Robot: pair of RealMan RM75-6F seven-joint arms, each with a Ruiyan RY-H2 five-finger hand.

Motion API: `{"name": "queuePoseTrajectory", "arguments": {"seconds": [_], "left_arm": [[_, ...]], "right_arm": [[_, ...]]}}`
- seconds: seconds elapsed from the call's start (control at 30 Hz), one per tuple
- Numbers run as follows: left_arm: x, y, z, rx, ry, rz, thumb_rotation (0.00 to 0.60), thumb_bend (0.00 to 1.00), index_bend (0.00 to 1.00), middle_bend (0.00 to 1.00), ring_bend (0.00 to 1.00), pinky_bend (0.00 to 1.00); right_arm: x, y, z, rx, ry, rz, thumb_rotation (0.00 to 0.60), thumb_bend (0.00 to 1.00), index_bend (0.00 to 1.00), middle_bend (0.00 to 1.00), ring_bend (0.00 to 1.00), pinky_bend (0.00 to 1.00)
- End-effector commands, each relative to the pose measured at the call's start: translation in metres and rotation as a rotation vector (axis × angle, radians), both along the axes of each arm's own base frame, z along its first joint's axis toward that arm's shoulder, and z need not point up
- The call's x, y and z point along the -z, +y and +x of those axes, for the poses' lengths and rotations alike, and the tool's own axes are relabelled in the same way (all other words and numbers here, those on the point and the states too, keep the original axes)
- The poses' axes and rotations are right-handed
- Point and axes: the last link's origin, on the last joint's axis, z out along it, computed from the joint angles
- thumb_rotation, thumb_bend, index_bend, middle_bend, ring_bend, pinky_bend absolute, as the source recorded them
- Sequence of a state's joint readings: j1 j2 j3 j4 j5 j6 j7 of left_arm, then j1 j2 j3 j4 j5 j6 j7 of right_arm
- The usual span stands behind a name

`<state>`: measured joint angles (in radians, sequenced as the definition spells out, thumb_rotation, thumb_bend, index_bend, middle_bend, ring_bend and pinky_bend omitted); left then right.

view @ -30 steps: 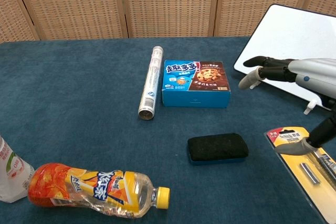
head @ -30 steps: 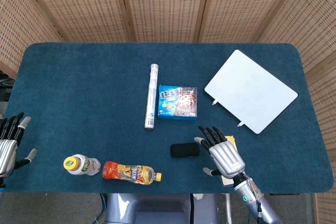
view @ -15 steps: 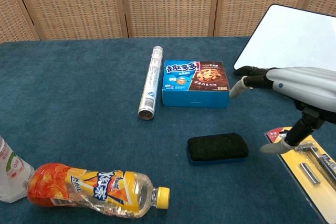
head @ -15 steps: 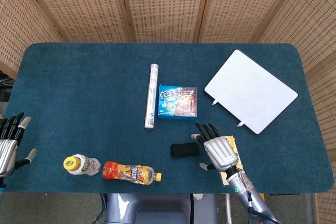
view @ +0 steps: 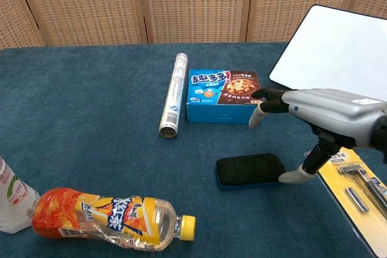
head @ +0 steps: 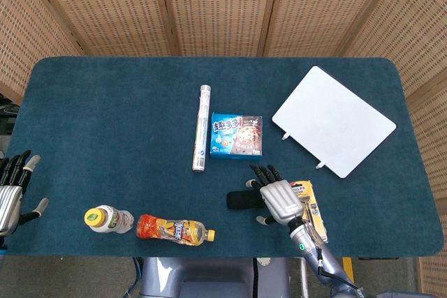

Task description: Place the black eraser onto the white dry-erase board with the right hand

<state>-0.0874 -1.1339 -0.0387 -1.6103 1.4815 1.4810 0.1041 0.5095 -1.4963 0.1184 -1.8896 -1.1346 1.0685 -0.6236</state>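
The black eraser [head: 244,200] [view: 250,169] lies flat on the blue cloth near the front edge. My right hand [head: 276,198] [view: 311,116] hovers at its right end with fingers spread; the thumb tip sits right by the eraser's right edge in the chest view, and nothing is held. The white dry-erase board [head: 334,121] [view: 335,43] lies at the back right, tilted. My left hand [head: 12,190] rests open at the table's left edge, holding nothing.
A cookie box [head: 237,135] [view: 225,95] and a silver tube [head: 201,127] [view: 172,94] lie behind the eraser. An orange drink bottle [head: 172,229] [view: 110,219] lies and a white bottle [head: 108,219] stands front left. A yellow razor pack [head: 311,204] [view: 358,190] lies under my right wrist.
My right hand has moved left from over the razor pack to the eraser's right end. The eraser, the board and my left hand have not moved.
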Motion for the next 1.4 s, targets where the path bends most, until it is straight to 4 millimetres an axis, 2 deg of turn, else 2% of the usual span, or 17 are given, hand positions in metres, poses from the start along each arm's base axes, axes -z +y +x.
{"name": "queuePoseTrajectory", "arguments": {"seconds": [0.03, 0.87, 1.13, 1.4], "left_arm": [[0.000, 0.000, 0.000, -0.002, -0.002, -0.001, 0.600, 0.30, 0.00, 0.00, 0.00, 0.00], [0.000, 0.001, -0.002, -0.028, 0.007, -0.006, 0.600, 0.30, 0.00, 0.00, 0.00, 0.00], [0.000, 0.001, -0.002, -0.032, 0.010, -0.004, 0.600, 0.30, 0.00, 0.00, 0.00, 0.00], [0.000, 0.000, -0.002, -0.033, 0.014, -0.005, 0.600, 0.30, 0.00, 0.00, 0.00, 0.00]], "right_arm": [[0.005, -0.003, 0.004, 0.002, -0.002, 0.009, 0.600, 0.13, 0.29, 0.00, 0.00, 0.00], [0.031, -0.028, 0.012, 0.110, 0.089, 0.015, 0.600, 0.13, 0.29, 0.00, 0.00, 0.00], [0.033, -0.028, 0.007, 0.163, 0.140, 0.007, 0.600, 0.13, 0.29, 0.00, 0.00, 0.00], [0.031, -0.023, 0.012, 0.220, 0.174, -0.039, 0.600, 0.13, 0.29, 0.00, 0.00, 0.00]]}}
